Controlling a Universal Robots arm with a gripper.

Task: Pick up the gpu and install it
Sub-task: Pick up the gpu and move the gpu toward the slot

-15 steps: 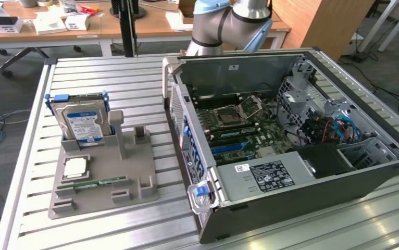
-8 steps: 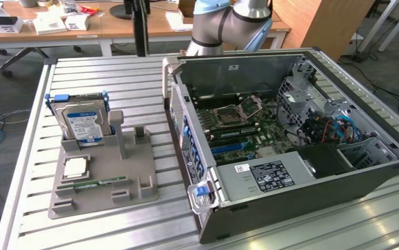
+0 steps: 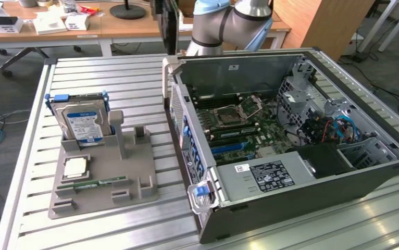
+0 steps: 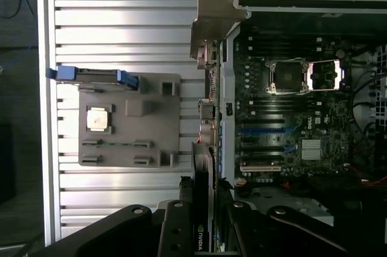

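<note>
End effector (image 4: pixel 204 208) around gpu (image 4: pixel 202 160), wrist view

I see the arm (image 3: pixel 217 34) just beyond the far wall of the computer case (image 3: pixel 290 208). It is made of thick, rounded joint housings (image 3: pixel 251 13) in a smooth silver-grey with a soft sheen. Beside them, also past that far wall, is a pale blue end cap (image 3: pixel 212 6). On my wrist feed the claw (image 4: pixel 205 199), close against the case's side wall, is matte black throughout. It is built from flat, angular link bars (image 4: pixel 109 233) that fan out on both sides. Each bar has a round pivot pin (image 4: pixel 138 210) with a paler, shiny ring, and I count four pins across the linkage.
</note>
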